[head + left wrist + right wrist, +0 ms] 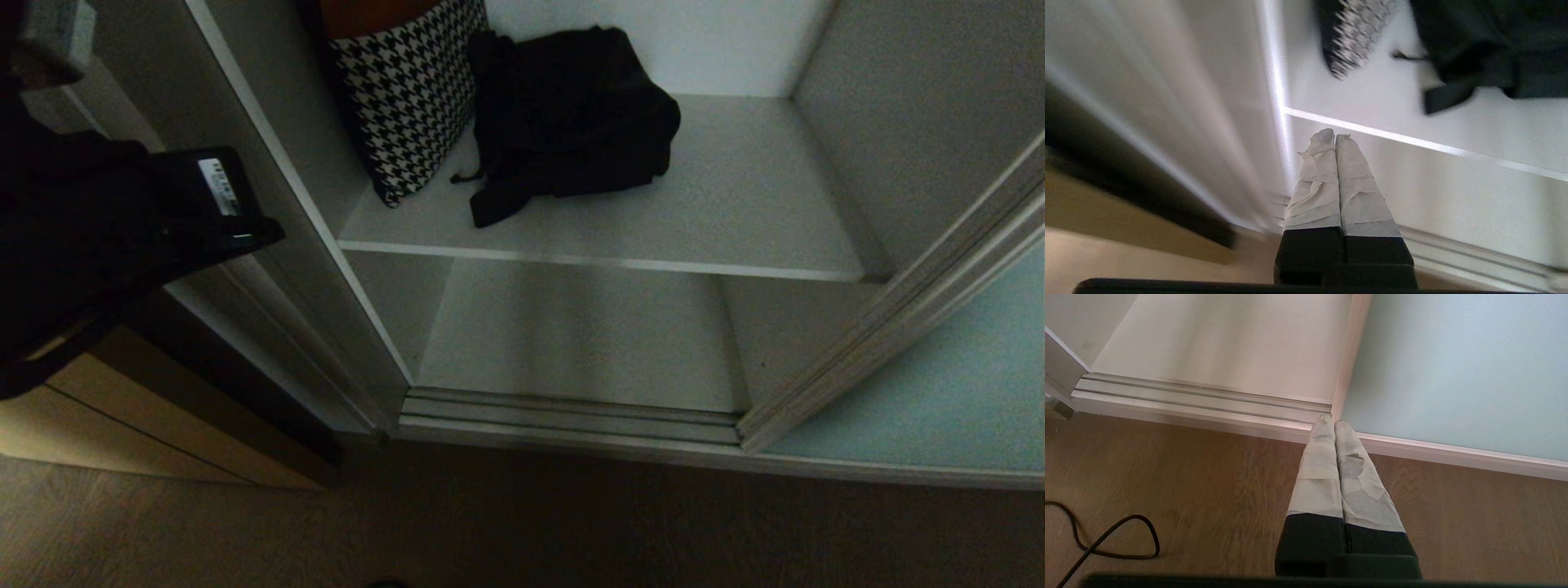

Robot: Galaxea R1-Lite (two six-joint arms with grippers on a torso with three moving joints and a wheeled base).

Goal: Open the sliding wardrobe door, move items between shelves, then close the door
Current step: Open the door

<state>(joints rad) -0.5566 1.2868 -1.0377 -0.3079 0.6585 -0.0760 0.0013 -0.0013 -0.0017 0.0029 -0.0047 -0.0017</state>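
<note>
Head view: crumpled black fabric bundle point(571, 114) with a thin strap.

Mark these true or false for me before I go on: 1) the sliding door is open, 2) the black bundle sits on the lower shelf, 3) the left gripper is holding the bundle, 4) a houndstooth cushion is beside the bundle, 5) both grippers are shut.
1) True: the sliding wardrobe door stands aside at the right, compartment exposed.
2) False: the black bundle lies on the upper shelf; the lower shelf is bare.
3) False: the left gripper is shut on nothing, short of the bundle.
4) True: the houndstooth cushion leans at its left.
5) True: the right gripper is shut too.
</note>
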